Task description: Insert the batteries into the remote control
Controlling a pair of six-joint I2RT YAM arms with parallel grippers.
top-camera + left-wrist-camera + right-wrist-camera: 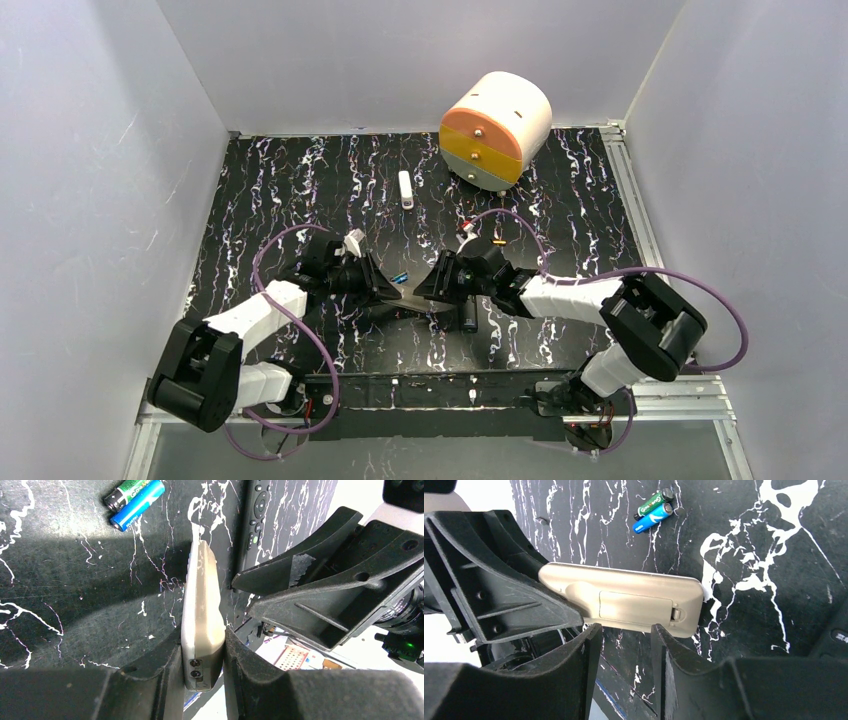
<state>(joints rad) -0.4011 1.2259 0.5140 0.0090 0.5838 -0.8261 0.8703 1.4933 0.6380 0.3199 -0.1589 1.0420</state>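
My left gripper (202,641) is shut on one end of the remote control (202,595) and holds it edge-on above the mat, with the greyish-tan back turned to my right gripper. In the right wrist view the remote's back (624,600) shows its closed battery cover. My right gripper (624,629) is open, its tips at the remote's lower edge, below the cover. The batteries (134,499), one blue and one green-and-black, lie side by side on the mat beyond the remote. They also show in the right wrist view (652,511). From the top, both grippers (392,288) (422,292) meet mid-table.
A slim black remote (468,316) lies partly under my right gripper, also in the left wrist view (257,515). A narrow white stick (405,189) lies further back. A round drawer unit (495,128) stands at the back right. White walls enclose the black marbled mat (300,190).
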